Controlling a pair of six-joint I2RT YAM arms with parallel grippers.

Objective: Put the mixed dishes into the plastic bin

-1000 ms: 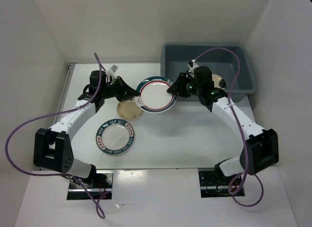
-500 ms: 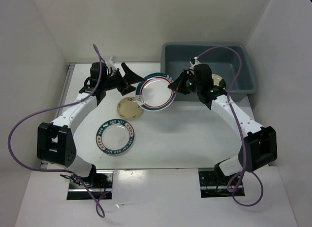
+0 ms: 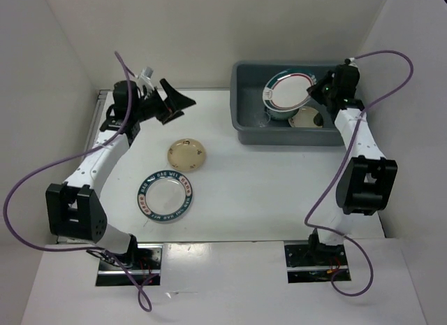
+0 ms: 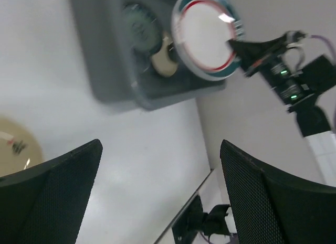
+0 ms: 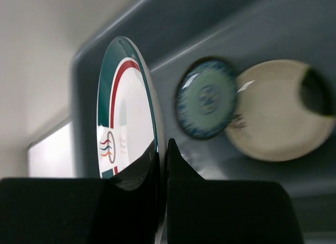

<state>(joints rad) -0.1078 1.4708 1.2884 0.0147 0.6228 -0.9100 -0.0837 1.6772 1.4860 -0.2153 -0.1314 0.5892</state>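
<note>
Pincer of the left arm [image 3: 172,103] hangs spread apart, empty, near the far-left corner of the counter [image 3: 272,189]. A beige plate [image 3: 186,153] and a lettered-rim plate [image 3: 165,196] lie nearer the left edge. At the far-right corner, the right pincer [image 3: 314,96] is clamped on a teal-rimmed white plate [image 3: 286,89], tilted over the plastic bin [image 3: 279,135] holding a small teal plate [image 5: 207,105] and a second beige plate [image 5: 273,118].

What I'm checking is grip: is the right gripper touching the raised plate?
Touching. Right wrist view: the right gripper pinches the raised plate at its rim.
</note>
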